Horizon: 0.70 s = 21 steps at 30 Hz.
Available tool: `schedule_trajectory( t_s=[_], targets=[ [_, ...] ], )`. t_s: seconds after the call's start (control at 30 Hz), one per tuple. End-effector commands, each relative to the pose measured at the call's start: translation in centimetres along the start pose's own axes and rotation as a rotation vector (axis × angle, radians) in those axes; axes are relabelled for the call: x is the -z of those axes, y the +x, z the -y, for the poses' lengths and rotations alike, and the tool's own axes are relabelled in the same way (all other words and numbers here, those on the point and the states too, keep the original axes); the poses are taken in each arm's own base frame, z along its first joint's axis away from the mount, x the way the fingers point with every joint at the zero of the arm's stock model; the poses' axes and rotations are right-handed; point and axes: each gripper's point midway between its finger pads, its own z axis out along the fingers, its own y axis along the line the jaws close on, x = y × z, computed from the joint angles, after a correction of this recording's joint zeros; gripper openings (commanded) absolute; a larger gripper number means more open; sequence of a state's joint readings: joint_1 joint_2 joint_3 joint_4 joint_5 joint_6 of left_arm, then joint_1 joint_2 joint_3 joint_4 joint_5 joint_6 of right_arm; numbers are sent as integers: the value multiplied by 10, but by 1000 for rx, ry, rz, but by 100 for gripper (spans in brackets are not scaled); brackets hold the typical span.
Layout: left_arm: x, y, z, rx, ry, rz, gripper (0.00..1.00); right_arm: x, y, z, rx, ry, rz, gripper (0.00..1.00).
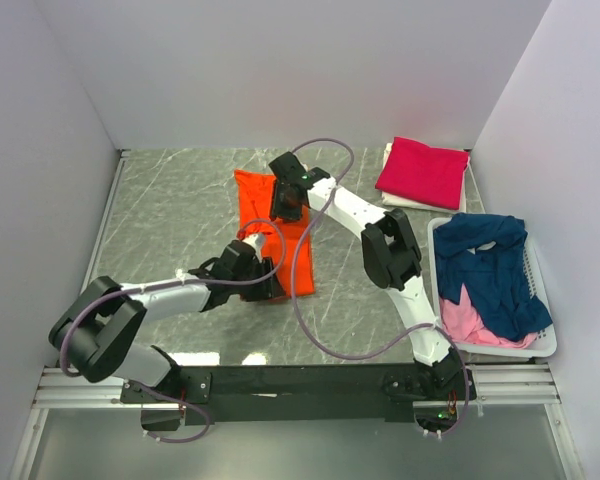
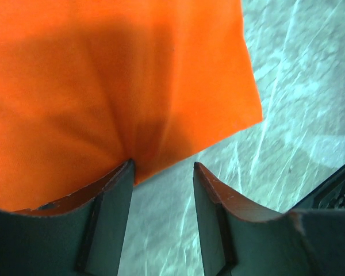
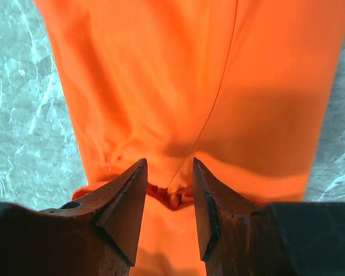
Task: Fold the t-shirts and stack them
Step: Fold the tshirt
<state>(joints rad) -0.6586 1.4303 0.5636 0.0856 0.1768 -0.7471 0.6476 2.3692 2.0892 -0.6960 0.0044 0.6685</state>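
Note:
A bright orange t-shirt lies as a long folded strip in the middle of the table. My left gripper is at its near end. In the left wrist view it is open, with bare table between the fingers and the orange hem touching the left fingertip. My right gripper is over the far end. In the right wrist view it is open, straddling a small bunched fold of orange cloth. A folded magenta-pink tee lies at the back right.
A white plastic basket at the right holds a crumpled navy tee and a pale pink one. A pale folded cloth shows under the magenta tee. Grey walls close in the left, back and right.

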Motion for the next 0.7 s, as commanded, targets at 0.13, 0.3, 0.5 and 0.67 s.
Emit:
schedule_trajectory(
  t_s=[0.13,0.3,0.5,0.67],
  targets=[
    [40,-36,19,-25,-77,68,54,83,-50,-7,-1,-71,170,46],
    [73,-73,41,-29,-84,167,58,117,-25,25,14,-44,165,49],
    [82,-72,3,72,-168,170,59,133,36,56,15,-63,67,50],
    [85,-60,-54,204,-254,133,59,133,89,64,14,-102,-18,50]
  ],
)
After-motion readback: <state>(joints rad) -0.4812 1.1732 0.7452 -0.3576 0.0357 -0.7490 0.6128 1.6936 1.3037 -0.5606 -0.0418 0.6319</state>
